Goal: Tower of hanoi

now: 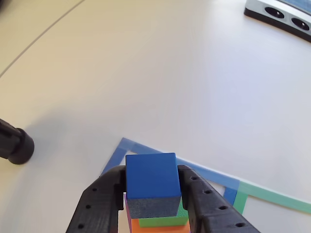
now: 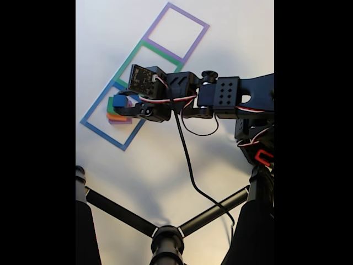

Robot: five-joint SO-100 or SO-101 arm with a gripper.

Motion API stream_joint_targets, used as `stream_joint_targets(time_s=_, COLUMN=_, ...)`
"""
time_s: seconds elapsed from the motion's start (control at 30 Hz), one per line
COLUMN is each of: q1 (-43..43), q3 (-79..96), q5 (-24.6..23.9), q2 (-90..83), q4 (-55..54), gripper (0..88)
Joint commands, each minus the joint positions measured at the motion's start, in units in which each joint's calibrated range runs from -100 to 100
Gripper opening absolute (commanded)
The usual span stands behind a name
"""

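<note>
Foam blocks are stacked inside the blue tape square [image 2: 94,120] on the white table [image 1: 160,73]. At the top of the stack, the blue cube [image 1: 151,183] is seen in the other view squeezed between the two black fingers [image 1: 99,201] of the end effector [image 1: 151,194], one finger pressed to each of its side faces, so the end effector is closed on that cube. Directly beneath the cube, a sliver of the green cube [image 1: 163,222] is visible, and under that an edge of the orange block [image 1: 163,229]; a thin purple strip of the purple slab [image 1: 127,206] shows at the left of the stack. Whether the blue cube rests on the green one or is lifted just clear of it cannot be told.

In the fixed view the same stack is seen small: blue cube [image 2: 119,101] on top, green [image 2: 110,106] and orange [image 2: 115,117] edges below, and the purple slab [image 2: 119,121] at the bottom, all within the blue tape square. That square is joined in a row to a green tape square [image 2: 122,66] and a purple tape square [image 2: 196,40]. The arm [image 2: 220,96] is stretched across from the right of this view, with a black cable [image 2: 187,160] hanging from it. Black tripod legs [image 2: 121,212] cross the foreground. In the other view, a grey device [image 1: 284,14] lies at the far right corner of the table.
</note>
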Motion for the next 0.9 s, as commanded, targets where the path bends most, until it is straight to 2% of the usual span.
stream_joint_targets(time_s=0.0, q1=-0.77, q3=0.01, q5=0.38, q2=3.14, q4=-9.22, gripper=1.9)
stream_joint_targets(time_s=0.23, q1=-0.16, q3=-0.44, q5=0.38, q2=8.11, q4=-14.65, gripper=1.9)
stream_joint_targets(time_s=0.87, q1=2.5, q3=-0.26, q5=0.38, q2=8.11, q4=-15.05, gripper=1.9)
